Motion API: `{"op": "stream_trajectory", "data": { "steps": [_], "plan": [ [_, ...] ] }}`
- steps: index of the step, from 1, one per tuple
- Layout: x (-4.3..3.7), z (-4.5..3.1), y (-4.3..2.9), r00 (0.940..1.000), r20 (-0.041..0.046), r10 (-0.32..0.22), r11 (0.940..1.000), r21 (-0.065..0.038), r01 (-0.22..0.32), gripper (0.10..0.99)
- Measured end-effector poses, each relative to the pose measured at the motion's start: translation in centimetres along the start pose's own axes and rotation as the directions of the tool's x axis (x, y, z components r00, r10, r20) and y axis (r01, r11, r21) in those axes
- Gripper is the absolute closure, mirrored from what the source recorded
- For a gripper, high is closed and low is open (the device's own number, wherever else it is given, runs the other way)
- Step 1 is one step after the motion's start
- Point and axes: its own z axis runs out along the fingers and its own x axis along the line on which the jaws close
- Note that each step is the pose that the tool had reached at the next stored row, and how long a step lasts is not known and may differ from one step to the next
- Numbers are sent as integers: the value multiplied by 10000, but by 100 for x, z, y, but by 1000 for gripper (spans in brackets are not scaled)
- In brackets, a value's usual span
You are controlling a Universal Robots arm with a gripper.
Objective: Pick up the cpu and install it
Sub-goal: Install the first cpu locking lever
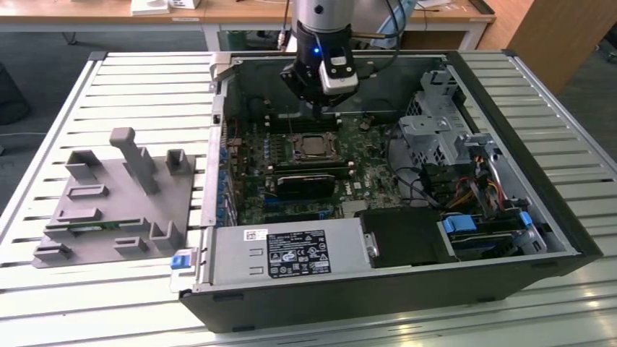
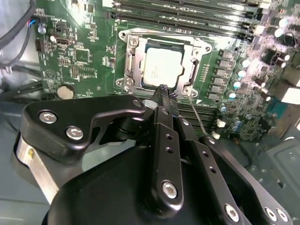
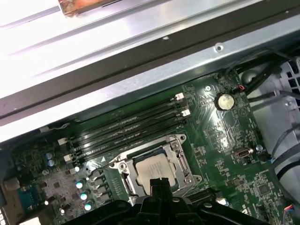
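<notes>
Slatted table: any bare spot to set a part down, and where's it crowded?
Bare slats run along the table's edge at the exterior view's right of the case, and between the grey fixture and the case. Inside the case it is crowded: gripper above the cpu, drive cage, cables.

Bright daylight — glare on slats point(image 1: 97, 94)
</notes>
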Motion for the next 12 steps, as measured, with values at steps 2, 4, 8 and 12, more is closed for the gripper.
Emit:
{"op": "stream_trajectory", "data": {
  "steps": [2, 4, 8, 12],
  "plan": [
    [0, 0, 0, 9998, -5, -204, 9998, -3, 204, 980],
    [0, 1, 0, 9993, -10, -382, 9993, -6, 382, 980],
    [0, 2, 0, 9977, -17, -672, 9977, -12, 672, 980],
    [0, 2, 0, 9954, -24, -958, 9954, -17, 958, 980]
  ]
}}
